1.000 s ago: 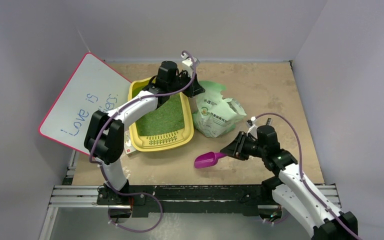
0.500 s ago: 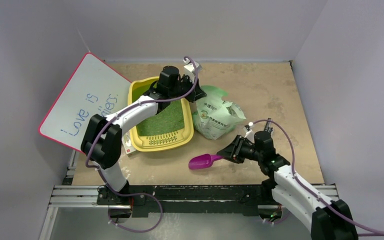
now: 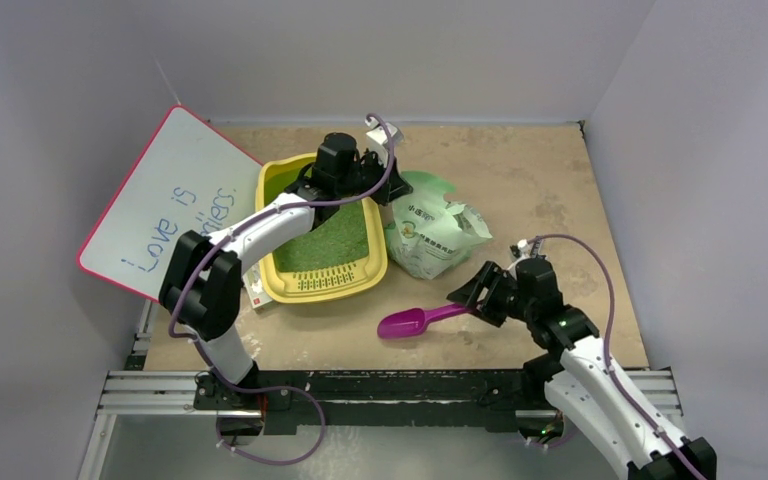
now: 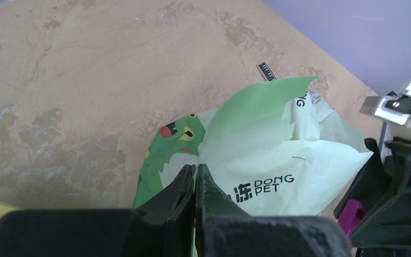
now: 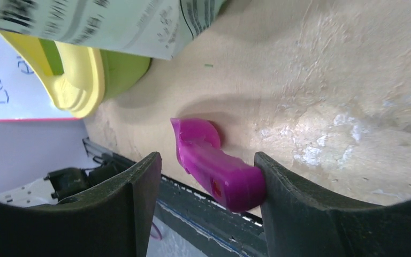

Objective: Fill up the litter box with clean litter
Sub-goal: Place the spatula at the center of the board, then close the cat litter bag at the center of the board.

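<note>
The litter box (image 3: 278,272) sits on the left-middle of the table (image 3: 530,180), and the clean litter (image 3: 332,242) already covers its floor, so I judge the filling nearly finished. Over its far right corner hangs the left gripper (image 4: 195,181), its 2 fingers pressed together on the edge of the pale green bag (image 3: 432,232). The right gripper (image 5: 206,160) stands open around the handle of the purple scoop (image 3: 412,321), which lies on the table. To leave it well, the gripper should pull straight back along the handle, so that no finger drags the scoop.
</note>
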Robot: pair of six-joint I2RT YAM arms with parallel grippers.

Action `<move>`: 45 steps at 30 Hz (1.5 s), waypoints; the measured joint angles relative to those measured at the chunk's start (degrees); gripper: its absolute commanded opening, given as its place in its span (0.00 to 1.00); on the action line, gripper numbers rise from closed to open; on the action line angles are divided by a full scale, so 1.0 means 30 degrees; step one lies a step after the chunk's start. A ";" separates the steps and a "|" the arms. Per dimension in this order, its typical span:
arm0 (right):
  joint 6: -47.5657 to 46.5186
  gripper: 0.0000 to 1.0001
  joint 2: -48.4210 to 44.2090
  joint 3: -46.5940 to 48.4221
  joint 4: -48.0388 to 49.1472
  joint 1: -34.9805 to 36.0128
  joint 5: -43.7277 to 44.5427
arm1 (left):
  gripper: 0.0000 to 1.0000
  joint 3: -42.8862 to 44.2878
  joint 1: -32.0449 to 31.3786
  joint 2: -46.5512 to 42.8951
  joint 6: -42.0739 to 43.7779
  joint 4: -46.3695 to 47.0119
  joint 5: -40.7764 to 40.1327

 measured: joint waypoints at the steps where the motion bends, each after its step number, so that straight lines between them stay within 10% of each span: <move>1: -0.0138 0.69 -0.0007 0.0459 -0.0503 0.0000 0.0415 | 0.00 0.0000 0.0000 -0.0007 0.0000 0.0000 0.0000; 20: -0.6295 0.93 -0.0248 0.6229 -0.4277 0.0000 0.7803 | 0.00 -0.0066 -0.0102 -0.0656 0.0007 -0.0240 0.0080; 45: -1.5650 0.99 0.5020 0.7089 0.4146 -0.2448 0.2382 | 0.00 -0.0066 -0.0109 -0.0896 0.0991 -0.0831 0.0291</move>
